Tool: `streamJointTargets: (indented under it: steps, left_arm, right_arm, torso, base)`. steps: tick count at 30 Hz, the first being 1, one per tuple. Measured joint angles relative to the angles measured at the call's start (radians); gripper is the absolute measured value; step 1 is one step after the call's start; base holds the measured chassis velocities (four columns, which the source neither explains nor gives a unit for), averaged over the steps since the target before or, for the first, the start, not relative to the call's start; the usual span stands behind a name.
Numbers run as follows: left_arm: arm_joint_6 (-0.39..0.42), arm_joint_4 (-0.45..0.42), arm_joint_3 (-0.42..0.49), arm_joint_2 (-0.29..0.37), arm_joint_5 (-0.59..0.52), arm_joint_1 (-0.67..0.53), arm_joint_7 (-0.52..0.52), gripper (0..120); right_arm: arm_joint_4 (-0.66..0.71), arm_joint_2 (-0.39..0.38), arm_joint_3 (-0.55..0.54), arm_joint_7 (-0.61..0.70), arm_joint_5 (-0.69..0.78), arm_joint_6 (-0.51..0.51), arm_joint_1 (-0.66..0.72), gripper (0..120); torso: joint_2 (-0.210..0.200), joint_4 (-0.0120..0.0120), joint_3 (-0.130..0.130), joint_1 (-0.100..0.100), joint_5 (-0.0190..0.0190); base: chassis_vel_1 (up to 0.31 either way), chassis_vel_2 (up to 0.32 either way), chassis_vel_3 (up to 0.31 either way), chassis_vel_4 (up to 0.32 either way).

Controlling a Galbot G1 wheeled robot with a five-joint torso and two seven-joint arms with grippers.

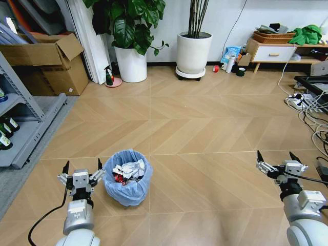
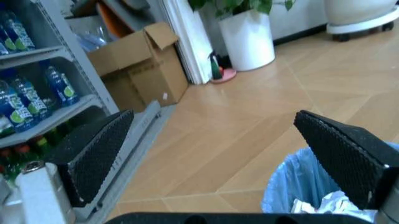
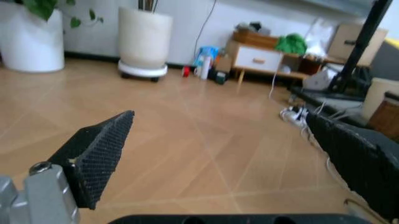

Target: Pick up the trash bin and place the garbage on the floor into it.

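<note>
Floor (image 1: 205, 133) open ahead; trash bin (image 1: 127, 187) beside left gripper (image 1: 81, 169); cables (image 1: 307, 110) far right.

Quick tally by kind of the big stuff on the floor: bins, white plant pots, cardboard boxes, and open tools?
Trash bin: 1, standing on the floor, with garbage inside
White plant pots: 2
Cardboard box: 1
Open tools: 2, left tool beside the bin, right tool
Total: 6

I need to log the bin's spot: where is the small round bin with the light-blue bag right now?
In the head view, the small round trash bin stands on the tan herringbone floor, low and left of centre, beside the open left gripper.
</note>
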Motion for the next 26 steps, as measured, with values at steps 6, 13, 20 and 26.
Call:
streamJointTargets:
  steps: [6,13,20,26]
  left_arm:
    - [0.057,-0.068,0.089,-0.041,-0.090,0.057,-0.026,100]
    - [0.107,-0.102,0.113,-0.017,-0.162,0.064,0.012,100]
    - [0.106,-0.120,0.078,0.025,-0.186,0.070,0.068,100]
    - [0.109,-0.124,0.072,0.029,-0.187,0.071,0.072,100]
  right_arm:
    - [0.092,0.108,0.077,-0.043,-0.022,0.084,-0.132,100]
    - [0.176,0.100,0.030,-0.041,0.039,0.068,-0.165,100]
    - [0.255,0.009,-0.047,-0.037,0.091,-0.015,-0.147,100]
    - [0.256,0.003,-0.061,-0.029,0.085,-0.027,-0.140,100]
  torso:
    - [0.000,-0.0013,0.000,0.000,-0.0003]
    - [0.000,-0.0008,0.000,0.000,-0.0002]
    - [0.000,-0.0005,0.000,0.000,-0.0003]
    - [0.000,-0.0007,0.000,0.000,-0.0002]
  base:
    - [0.000,0.000,0.000,0.000]
    - [0.000,0.000,0.000,0.000]
    - [0.000,0.000,0.000,0.000]
    - [0.000,0.000,0.000,0.000]
